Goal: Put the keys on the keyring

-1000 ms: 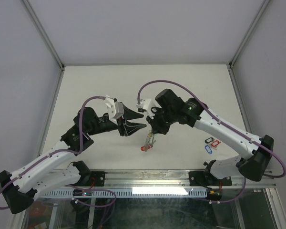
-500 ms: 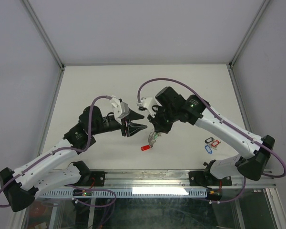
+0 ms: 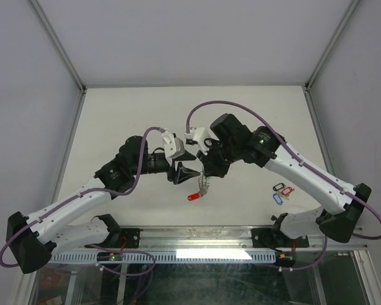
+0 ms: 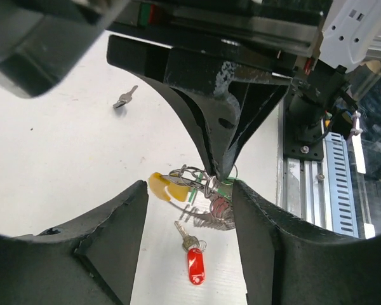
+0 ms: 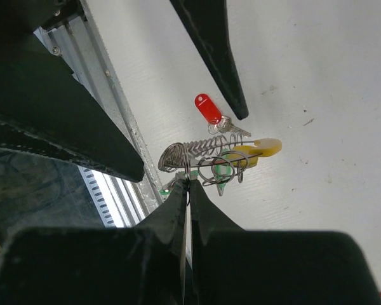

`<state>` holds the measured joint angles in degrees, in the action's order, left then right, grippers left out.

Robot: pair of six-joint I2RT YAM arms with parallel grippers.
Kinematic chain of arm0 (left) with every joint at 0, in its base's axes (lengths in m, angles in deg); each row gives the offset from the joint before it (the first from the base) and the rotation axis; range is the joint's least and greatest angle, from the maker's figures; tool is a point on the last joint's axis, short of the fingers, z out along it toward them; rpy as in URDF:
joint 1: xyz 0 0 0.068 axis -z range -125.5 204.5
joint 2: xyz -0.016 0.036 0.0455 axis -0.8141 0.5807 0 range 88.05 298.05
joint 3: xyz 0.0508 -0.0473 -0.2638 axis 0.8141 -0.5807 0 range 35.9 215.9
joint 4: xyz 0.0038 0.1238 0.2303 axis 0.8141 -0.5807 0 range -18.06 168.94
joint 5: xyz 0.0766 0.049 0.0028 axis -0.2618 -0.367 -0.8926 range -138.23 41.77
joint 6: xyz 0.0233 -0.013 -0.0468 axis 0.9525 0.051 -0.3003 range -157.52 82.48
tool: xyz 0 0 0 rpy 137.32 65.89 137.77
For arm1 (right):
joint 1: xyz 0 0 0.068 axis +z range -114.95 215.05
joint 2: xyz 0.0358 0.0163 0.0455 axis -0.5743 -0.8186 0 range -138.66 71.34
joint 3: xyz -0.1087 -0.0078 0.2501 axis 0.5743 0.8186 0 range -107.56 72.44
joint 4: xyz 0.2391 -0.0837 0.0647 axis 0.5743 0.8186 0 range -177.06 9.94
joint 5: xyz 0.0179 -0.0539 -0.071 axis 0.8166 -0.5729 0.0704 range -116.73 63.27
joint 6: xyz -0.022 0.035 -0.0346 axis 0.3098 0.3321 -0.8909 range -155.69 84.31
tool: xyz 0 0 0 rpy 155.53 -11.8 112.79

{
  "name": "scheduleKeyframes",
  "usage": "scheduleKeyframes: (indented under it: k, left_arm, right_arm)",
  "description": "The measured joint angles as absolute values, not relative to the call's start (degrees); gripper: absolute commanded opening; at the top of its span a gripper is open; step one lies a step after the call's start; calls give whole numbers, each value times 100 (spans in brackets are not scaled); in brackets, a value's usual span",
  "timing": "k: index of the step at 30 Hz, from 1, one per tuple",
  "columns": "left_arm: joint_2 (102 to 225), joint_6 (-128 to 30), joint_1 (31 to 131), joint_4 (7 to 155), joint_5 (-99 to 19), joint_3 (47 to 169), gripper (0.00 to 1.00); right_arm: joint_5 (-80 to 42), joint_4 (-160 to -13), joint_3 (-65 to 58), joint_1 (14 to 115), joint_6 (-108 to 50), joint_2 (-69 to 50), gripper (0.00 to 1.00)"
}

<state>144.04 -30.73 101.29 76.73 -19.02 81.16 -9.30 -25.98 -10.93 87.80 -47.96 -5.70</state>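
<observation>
Mid-frame, my right gripper point(image 5: 187, 184) pinches the keyring point(image 5: 197, 155) tight; my left gripper point(image 4: 187, 187) stands part open just beside it.

The middle of the bench point(image 3: 133, 114) is crowded. The left tool point(image 3: 187, 173), jaws spread, sits just at 9 o'clock of the keyring point(image 3: 205, 184), which the right tool point(image 3: 207, 171) pinches from 12. A red-tagged key point(image 3: 192, 197) lies near it at 7 o'clock, and coloured tags point(image 3: 280, 192) lie well off at 3. Beyond both arms, from 10 round to 2 o'clock, the bench is open.
</observation>
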Motion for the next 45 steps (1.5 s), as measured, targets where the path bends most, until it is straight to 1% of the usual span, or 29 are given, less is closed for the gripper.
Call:
scheduleKeyframes:
  k: [11, 17, 18, 20, 22, 29, 37, 42, 45]
  left_arm:
    - [14692, -2780, 10144, 7408, -1532, 8328, 36]
    - [14802, -2684, 10181, 7336, -1475, 8376, 32]
    - [14808, -2673, 10183, 7334, -1471, 8385, 30]
    - [14826, -2636, 10183, 7316, -1467, 8420, 24]
    - [14854, -2612, 10201, 7292, -1465, 8470, 21]
    - [14887, -2588, 10220, 7266, -1456, 8516, 23]
    - [14895, -2551, 10258, 7224, -1406, 8518, 20]
    - [14895, -2514, 10258, 7183, -1316, 8518, 10]
    - [14898, -2485, 10258, 7165, -1314, 8533, 8]
  right_arm:
    - [-895, -2721, -1093, 8780, -4750, -404, 0]
    - [-865, -2747, -1093, 8780, -4713, -404, 0]
    - [-860, -2749, -1093, 8780, -4711, -404, 0]
    - [-843, -2754, -1093, 8780, -4711, -404, 0]
    - [-843, -2780, -1093, 8780, -4698, -404, 0]
    - [-845, -2771, -1093, 8780, -4674, -393, 0]
    - [-899, -2784, -1093, 8780, -4667, -360, 0]
    - [-950, -2808, -1093, 8780, -4667, -325, 0]
    - [-948, -2806, -1093, 8780, -4667, -316, 0]
